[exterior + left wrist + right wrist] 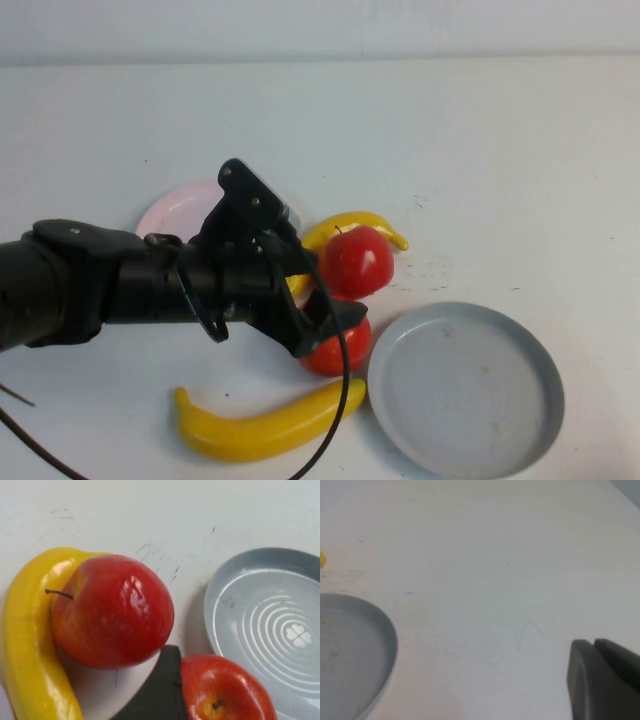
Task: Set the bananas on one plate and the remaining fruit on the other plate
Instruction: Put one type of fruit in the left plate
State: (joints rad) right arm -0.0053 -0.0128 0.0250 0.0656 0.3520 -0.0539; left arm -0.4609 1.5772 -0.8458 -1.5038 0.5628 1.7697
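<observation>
Left gripper (335, 318) touches the near apple (340, 352); grip state cannot be determined. Second apple (356, 261) leans on one banana (352, 223). Two bananas, two plates (466, 386), both empty. Right gripper (605, 680) aside, closed and empty.

You are looking down on a white table (480, 150) that fills nearly the whole scene, its surface marked with faint dark scuffs and evenly lit, meeting a pale grey-white wall (320, 25) along the far edge.
</observation>
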